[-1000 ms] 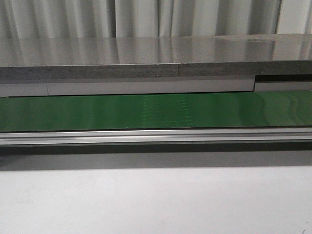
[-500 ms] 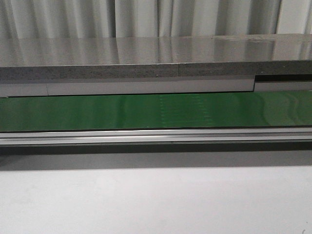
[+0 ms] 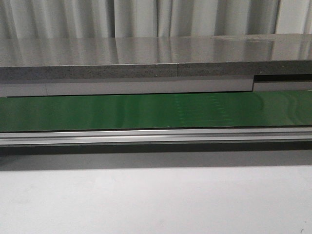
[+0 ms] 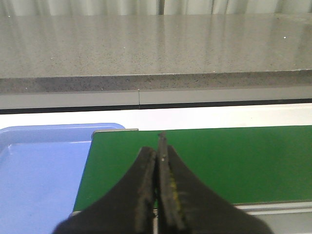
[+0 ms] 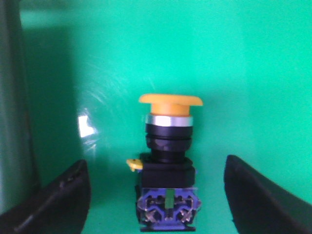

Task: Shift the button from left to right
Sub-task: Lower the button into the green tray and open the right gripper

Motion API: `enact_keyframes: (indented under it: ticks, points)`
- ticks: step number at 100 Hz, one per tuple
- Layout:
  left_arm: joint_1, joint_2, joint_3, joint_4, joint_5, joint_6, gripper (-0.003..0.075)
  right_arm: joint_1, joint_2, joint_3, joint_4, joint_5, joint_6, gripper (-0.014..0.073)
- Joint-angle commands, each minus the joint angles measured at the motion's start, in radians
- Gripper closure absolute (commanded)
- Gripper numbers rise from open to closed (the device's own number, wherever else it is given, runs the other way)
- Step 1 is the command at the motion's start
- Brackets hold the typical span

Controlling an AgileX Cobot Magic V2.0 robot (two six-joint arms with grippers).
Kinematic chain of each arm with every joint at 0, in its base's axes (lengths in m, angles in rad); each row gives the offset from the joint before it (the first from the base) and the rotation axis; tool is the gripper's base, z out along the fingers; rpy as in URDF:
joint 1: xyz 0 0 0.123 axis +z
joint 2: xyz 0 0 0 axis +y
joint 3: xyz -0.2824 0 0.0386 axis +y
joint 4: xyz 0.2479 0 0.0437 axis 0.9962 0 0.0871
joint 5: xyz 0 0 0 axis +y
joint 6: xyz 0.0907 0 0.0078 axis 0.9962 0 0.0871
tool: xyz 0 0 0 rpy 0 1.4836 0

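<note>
In the right wrist view, the button (image 5: 168, 146) lies on a green surface (image 5: 234, 73), its yellow-orange cap pointing away from the wrist and its blue-and-black terminal block nearest the camera. My right gripper (image 5: 156, 165) is open, one finger (image 5: 58, 200) on each side of the button's body with clear gaps and no contact. My left gripper (image 4: 157, 152) is shut on nothing and hangs over the end of the green belt (image 4: 234, 161). The front view shows neither gripper nor the button.
A blue tray (image 4: 39, 165) sits beside the belt's end in the left wrist view. In the front view, the green belt (image 3: 146, 111) runs across behind an aluminium rail (image 3: 146, 136), with a grey counter (image 3: 146, 58) behind it and a white table (image 3: 146, 200) in front.
A faint pattern of marks on the green belt has shifted to the right across the three front frames. My right gripper has opened wider and moved down.
</note>
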Motion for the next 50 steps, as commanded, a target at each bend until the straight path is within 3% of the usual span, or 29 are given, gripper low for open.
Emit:
enact_keyframes:
  ticks: [1, 26, 50]
  points:
    - [-0.009, 0.003, -0.028, -0.007, -0.085, 0.000, 0.0741, 0.003, -0.087, -0.034, 0.016, -0.042, 0.033, 0.0011]
    - [-0.009, 0.003, -0.028, -0.007, -0.085, 0.000, 0.0741, 0.026, -0.255, -0.034, 0.123, -0.119, 0.042, 0.0013]
    - [-0.009, 0.003, -0.028, -0.007, -0.085, 0.000, 0.0741, 0.162, -0.430, -0.021, 0.156, -0.153, 0.042, 0.0013]
